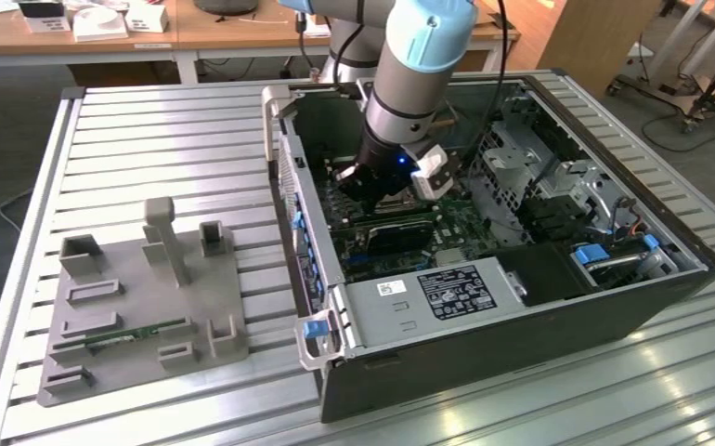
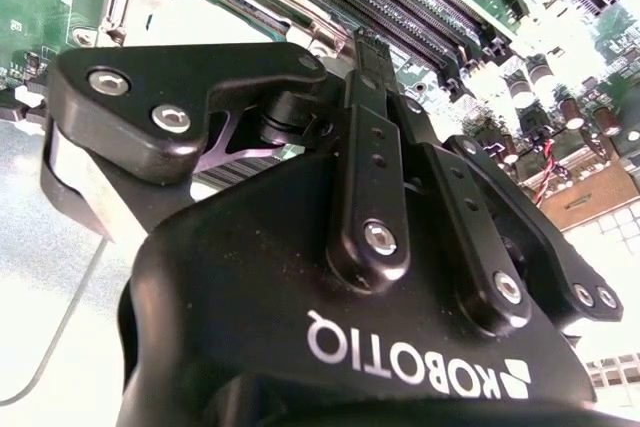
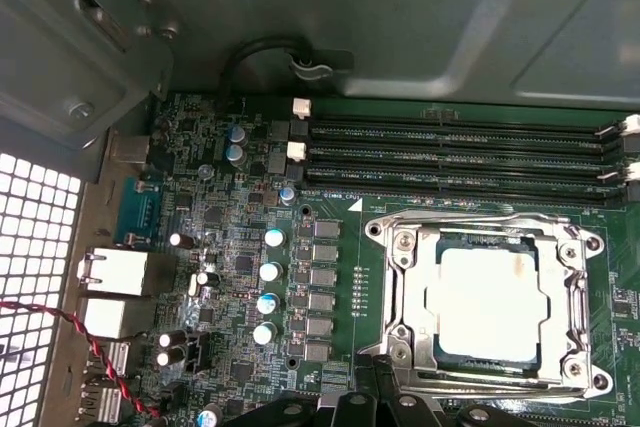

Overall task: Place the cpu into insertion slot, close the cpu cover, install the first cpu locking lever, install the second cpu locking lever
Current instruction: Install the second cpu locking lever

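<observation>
Cpu [image 3: 488, 299] under cpu cover [image 3: 575, 292]; tool [image 2: 365, 57] tips hidden.

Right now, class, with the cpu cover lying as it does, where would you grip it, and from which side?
Probably by its outer rim on the edge nearest the gripper, coming down from above. The cpu cover lies flat around the cpu. It is a thin frame whose window the chip fills, so only the rim looks free to catch.

Robotics lab, slatted metal workbench [image 1: 147, 121], open computer case [image 1: 482, 279], wooden desks [image 1: 110, 42]
</observation>
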`<state>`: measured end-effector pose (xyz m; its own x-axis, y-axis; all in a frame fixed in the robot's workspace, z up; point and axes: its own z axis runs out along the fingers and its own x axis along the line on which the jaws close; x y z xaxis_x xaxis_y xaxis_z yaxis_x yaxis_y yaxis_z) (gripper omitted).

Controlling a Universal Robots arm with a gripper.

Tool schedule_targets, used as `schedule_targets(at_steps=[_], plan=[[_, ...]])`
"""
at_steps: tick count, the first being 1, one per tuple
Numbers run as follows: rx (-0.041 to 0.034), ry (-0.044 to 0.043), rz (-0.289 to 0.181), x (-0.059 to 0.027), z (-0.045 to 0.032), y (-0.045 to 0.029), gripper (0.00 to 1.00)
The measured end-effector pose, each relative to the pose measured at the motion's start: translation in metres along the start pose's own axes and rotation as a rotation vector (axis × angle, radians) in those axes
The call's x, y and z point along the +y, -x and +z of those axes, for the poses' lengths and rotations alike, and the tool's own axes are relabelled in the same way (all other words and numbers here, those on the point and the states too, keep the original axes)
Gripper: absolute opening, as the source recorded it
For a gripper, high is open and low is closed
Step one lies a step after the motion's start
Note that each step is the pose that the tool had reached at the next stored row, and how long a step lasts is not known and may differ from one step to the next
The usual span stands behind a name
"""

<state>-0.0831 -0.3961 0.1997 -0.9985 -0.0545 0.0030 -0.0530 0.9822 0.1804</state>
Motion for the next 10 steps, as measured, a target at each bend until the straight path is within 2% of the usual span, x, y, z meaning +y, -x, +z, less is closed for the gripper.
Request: schedule_targets(at_steps=[10], plan=[[0.0, 0.0005, 0.0, -0.0001, 0.0016, -0.0002, 0.1]])
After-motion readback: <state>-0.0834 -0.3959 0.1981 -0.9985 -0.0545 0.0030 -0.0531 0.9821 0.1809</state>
